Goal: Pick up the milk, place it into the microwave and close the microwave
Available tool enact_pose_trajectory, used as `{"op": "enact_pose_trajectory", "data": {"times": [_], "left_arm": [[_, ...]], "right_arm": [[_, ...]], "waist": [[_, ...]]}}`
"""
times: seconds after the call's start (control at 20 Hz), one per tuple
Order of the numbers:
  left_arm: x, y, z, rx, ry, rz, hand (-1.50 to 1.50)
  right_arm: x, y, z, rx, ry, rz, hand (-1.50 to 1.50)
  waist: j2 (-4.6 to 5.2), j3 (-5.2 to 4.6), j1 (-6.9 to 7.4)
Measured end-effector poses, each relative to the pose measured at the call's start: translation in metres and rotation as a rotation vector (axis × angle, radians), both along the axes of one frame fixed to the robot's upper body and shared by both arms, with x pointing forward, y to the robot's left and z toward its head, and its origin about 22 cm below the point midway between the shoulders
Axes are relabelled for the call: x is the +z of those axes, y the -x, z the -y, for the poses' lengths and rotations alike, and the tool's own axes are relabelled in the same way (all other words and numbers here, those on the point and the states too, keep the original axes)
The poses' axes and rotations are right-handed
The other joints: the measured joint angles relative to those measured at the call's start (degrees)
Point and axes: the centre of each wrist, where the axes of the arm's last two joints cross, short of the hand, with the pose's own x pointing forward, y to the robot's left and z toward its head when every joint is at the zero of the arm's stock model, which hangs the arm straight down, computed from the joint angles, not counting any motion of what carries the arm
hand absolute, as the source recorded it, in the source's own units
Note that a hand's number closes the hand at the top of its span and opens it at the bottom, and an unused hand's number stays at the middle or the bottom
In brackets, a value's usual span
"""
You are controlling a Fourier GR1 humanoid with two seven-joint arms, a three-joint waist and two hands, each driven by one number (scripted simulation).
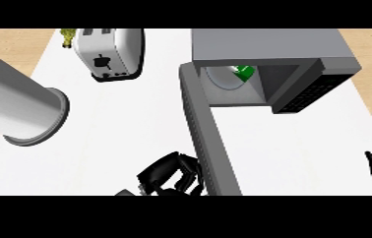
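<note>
One microwave (pixel 269 47) stands at the counter's (pixel 145 119) far right, its one door (pixel 207 133) swung wide open toward the view's lower edge. Inside, one milk carton (pixel 244 72), green and white, sits on the round white turntable plate (pixel 222 79). One toaster (pixel 109 52) stands at the far left, well apart from the microwave, and one large grey cylinder (pixel 29 109) lies at the left edge. White counter lies bare between cylinder and door, and again right of the door. The left hand (pixel 170 175) sits low, just beside the door's outer face, fingers curled and holding nothing. Of the right hand (pixel 368 162) only a dark sliver shows at the right edge; its fingers cannot be told.
</note>
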Motion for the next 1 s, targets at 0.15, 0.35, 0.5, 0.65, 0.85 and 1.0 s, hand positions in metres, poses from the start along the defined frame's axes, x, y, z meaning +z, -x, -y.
{"op": "enact_pose_trajectory", "data": {"times": [0.15, 0.35, 0.5, 0.65, 0.85, 1.0], "left_arm": [[-0.010, -0.002, 0.022, -0.048, -0.026, 0.011, 1.50], [-0.013, 0.004, 0.046, -0.072, -0.019, 0.048, 1.50], [-0.017, 0.007, 0.055, -0.043, 0.006, 0.065, 1.50], [-0.016, 0.005, 0.062, -0.019, 0.017, 0.082, -1.50], [-0.008, 0.005, 0.076, 0.011, 0.052, 0.101, -1.50], [0.001, 0.005, 0.088, 0.031, 0.077, 0.113, 1.50]], "right_arm": [[0.004, 0.001, 0.004, 0.009, 0.003, 0.010, -1.50], [0.014, -0.009, 0.006, 0.044, 0.005, 0.041, -1.50], [0.019, -0.017, -0.001, 0.086, -0.007, 0.062, -1.50], [0.027, -0.027, -0.006, 0.128, -0.005, 0.087, -1.50], [0.039, -0.040, -0.011, 0.180, -0.007, 0.113, -1.50], [0.044, -0.042, -0.014, 0.202, -0.015, 0.126, -1.50]], "waist": [[0.04, -0.03, -0.33], [0.11, -0.07, -0.62], [0.24, -0.11, -1.30], [0.49, -0.15, -2.48], [0.68, -0.23, -4.06], [0.81, -0.25, -5.22]]}}
